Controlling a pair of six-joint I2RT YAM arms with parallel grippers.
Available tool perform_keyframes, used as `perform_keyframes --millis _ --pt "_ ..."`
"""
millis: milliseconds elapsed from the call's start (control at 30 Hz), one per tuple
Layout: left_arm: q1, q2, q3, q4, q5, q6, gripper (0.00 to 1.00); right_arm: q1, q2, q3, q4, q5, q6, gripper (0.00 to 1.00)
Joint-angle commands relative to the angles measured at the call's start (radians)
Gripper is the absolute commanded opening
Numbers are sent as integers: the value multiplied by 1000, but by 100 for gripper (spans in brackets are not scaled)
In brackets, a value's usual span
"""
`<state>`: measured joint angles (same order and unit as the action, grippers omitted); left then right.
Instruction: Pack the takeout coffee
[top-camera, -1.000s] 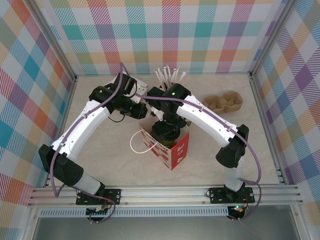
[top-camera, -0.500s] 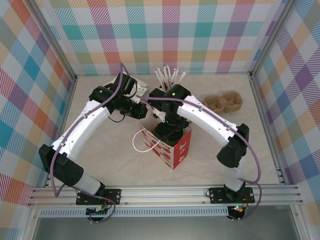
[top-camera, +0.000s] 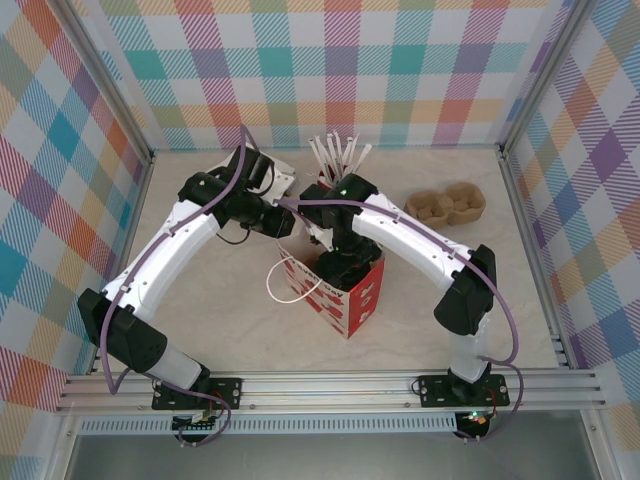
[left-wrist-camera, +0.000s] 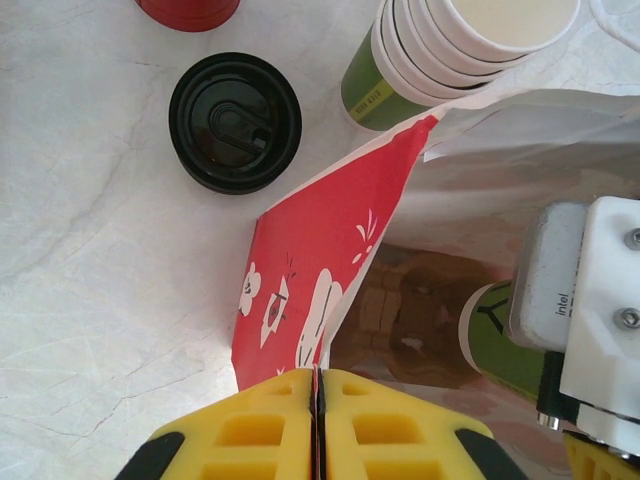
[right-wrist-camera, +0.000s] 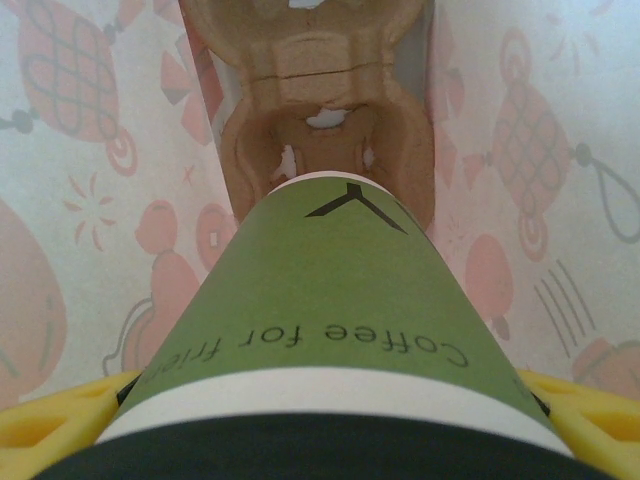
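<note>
Deeper now, your right hand (right-wrist-camera: 320, 425) grips the green paper cup (right-wrist-camera: 340, 300) inside the snug red paper bag (left-wrist-camera: 320, 250). Your left hand (left-wrist-camera: 317, 400) pinches the rim.

"Coffee for frie…" on the green cup (right-wrist-camera: 340, 330); "intel" on the white camera housing (left-wrist-camera: 543, 275)

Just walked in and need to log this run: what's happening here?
The left gripper pinches the rim of a red paper bag, jaws shut, holding it open. The right gripper holds a lidded green coffee cup inside the bag, over the brown pulp carrier at its bottom. A loose black lid lies on the table beside the bag.
</note>
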<state>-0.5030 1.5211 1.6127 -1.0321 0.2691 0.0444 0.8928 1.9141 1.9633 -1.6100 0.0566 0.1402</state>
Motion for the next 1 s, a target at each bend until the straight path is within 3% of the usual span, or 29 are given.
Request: perform_keyframes --millis 0,967 --pt "-6 -6 -7 3 10 5 11 -11 -21 -11 -71 0 -17 67" --pt "-6 2 9 0 14 4 11 -19 0 -113 48 -8 -30 67"
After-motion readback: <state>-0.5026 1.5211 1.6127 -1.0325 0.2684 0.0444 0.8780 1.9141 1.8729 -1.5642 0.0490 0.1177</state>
